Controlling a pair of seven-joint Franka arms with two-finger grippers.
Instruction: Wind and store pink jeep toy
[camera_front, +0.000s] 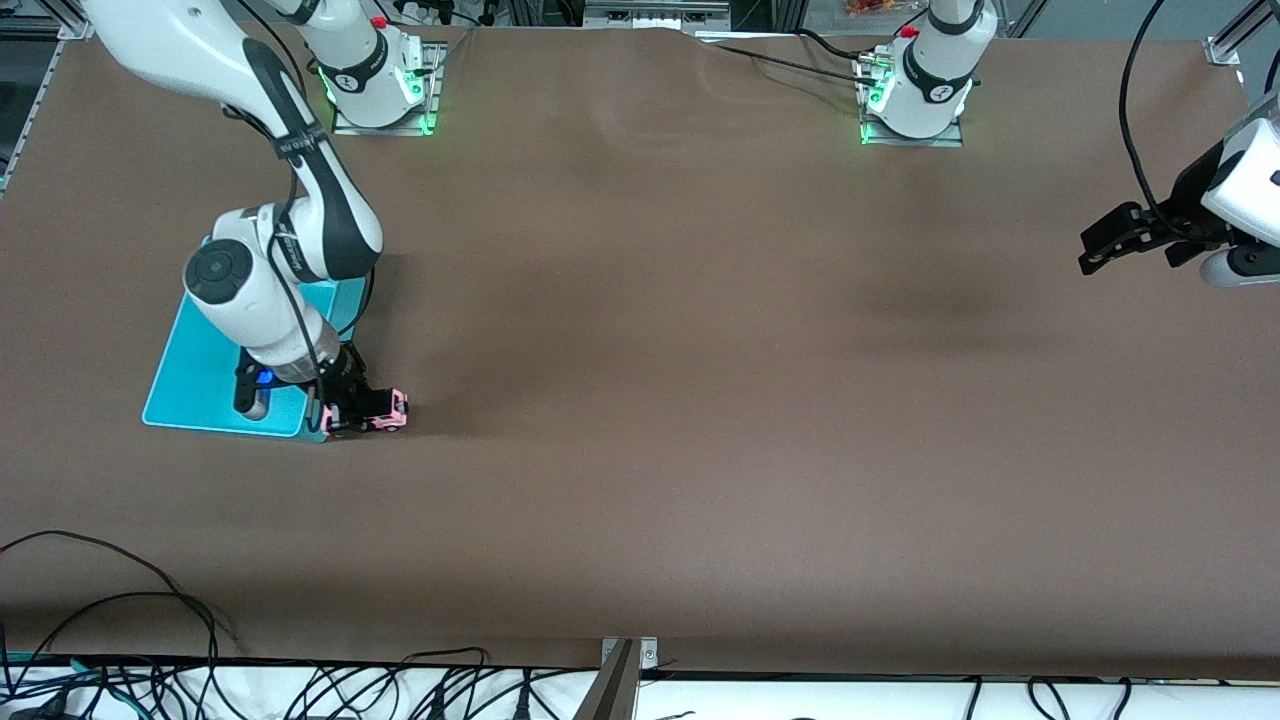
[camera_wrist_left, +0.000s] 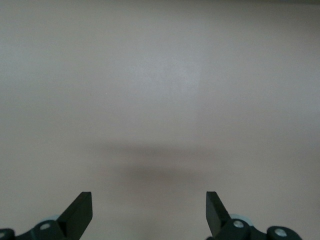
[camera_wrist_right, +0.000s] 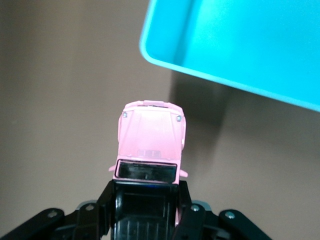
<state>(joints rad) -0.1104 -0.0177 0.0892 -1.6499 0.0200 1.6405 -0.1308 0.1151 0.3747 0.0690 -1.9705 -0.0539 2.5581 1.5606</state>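
The pink jeep toy (camera_front: 380, 410) has a light pink body and a black roof. My right gripper (camera_front: 345, 408) is shut on it, right beside the near corner of the cyan bin (camera_front: 205, 380). In the right wrist view the jeep (camera_wrist_right: 150, 142) points away from the fingers (camera_wrist_right: 187, 220), which clamp its black roof sides, and the cyan bin's corner (camera_wrist_right: 240, 45) is close by. My left gripper (camera_front: 1125, 238) is open and empty, held up over the left arm's end of the table; its fingers (camera_wrist_left: 80, 212) show only bare brown table.
The brown table (camera_front: 700, 400) is bare apart from the bin. Cables lie along the table's near edge (camera_front: 200, 680), and a metal bracket (camera_front: 625, 665) sits at its middle.
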